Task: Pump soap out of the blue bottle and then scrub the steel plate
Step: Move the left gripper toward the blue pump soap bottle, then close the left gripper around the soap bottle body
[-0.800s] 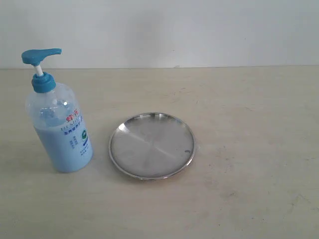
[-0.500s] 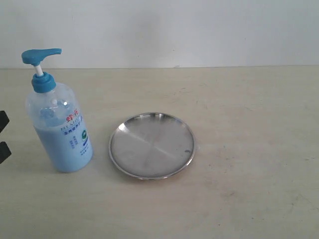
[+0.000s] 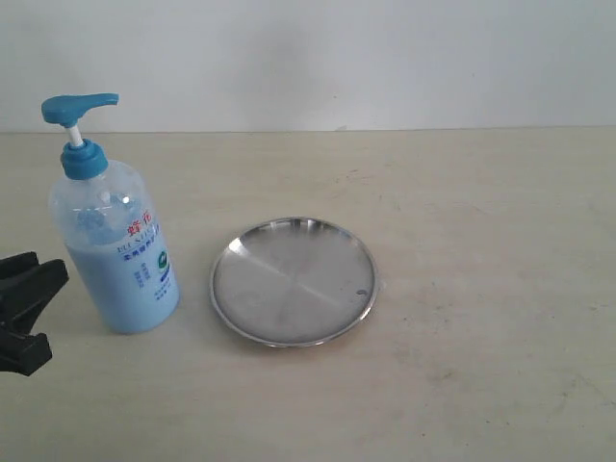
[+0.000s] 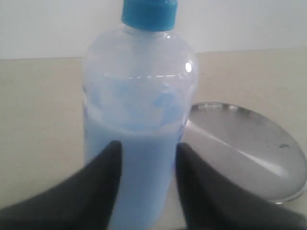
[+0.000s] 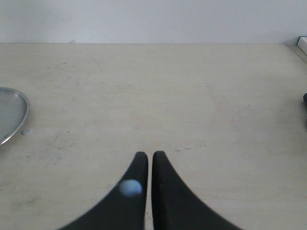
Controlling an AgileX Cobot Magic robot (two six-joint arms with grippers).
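The blue bottle [image 3: 115, 241] stands upright on the left of the table, its teal pump head [image 3: 79, 108] pointing right and pale blue soap [image 3: 120, 289] filling its lower half. The steel plate [image 3: 294, 281] lies flat just right of it, with a dark speck near its right rim. My left gripper [image 3: 43, 310] is open at the frame's left edge, a short gap from the bottle. In the left wrist view the bottle [image 4: 139, 120] fills the gap beyond the gripper [image 4: 147, 148], with the plate [image 4: 249, 153] behind. My right gripper [image 5: 149, 155] is shut over bare table, the plate's rim [image 5: 14, 120] far off to one side.
The beige table top [image 3: 481, 289] spreads bare right of the plate, ending at a white wall [image 3: 337, 58]. A pale blue blob [image 5: 130, 188] sits on one right finger. A dark object [image 5: 304, 100] shows at the right wrist view's edge.
My left gripper has come in from the left edge toward the bottle, showing much more of its open fingers. Bottle and plate have not moved.
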